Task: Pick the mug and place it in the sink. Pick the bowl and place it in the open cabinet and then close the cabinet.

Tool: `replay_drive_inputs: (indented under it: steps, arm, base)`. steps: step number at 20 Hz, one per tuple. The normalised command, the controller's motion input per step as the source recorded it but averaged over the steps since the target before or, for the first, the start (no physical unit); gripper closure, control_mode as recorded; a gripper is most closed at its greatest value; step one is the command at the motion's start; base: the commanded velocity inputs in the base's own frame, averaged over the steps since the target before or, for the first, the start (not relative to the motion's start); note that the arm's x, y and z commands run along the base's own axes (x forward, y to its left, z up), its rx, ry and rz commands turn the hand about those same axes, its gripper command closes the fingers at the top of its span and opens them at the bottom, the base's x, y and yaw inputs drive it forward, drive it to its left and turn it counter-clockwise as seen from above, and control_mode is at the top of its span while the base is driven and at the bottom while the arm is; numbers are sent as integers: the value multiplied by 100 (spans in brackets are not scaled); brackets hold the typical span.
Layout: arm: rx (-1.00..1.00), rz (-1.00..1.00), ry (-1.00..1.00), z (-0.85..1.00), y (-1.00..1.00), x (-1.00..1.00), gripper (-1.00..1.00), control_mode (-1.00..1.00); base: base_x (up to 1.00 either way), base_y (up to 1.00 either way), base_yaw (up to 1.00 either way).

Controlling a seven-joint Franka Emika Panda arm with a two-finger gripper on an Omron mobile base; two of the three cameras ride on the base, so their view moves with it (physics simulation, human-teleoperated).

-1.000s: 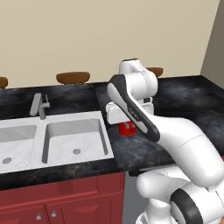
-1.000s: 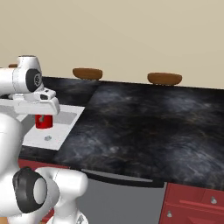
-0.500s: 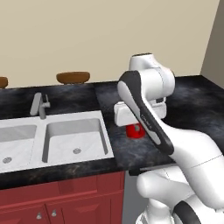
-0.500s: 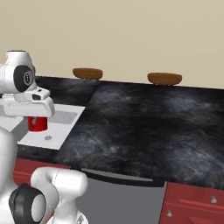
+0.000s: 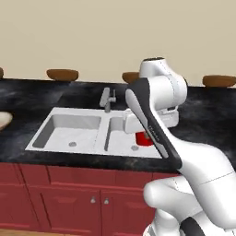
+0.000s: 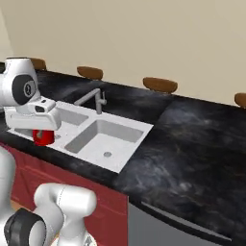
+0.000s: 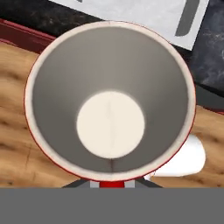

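Fingers (image 5: 144, 133) pinching mug (image 5: 144, 138), held upright in the air above the floor in front of sink (image 5: 73, 126). Hand view: pale mug interior, rim up.

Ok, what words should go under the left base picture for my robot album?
White robot arm's gripper carries the small red mug in front of the white double-basin sink set in a black marble counter.
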Motion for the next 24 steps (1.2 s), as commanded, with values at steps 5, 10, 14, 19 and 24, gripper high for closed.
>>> replay_drive_inputs:
  steps: [5,10,14,19,24]
  arm:
    - [0,0,0,0,0,0,100,100]
    - [0,0,0,0,0,0,100,100]
    - [0,0,0,0,0,0,100,100]
    - [0,0,0,0,0,0,100,100]
    - [0,0,0,0,0,0,100,100]
  base:
    - [3,0,100]
    - [41,-41,57]
    - [100,37,-27]
    - [82,100,-44]
    - [50,97,-42]
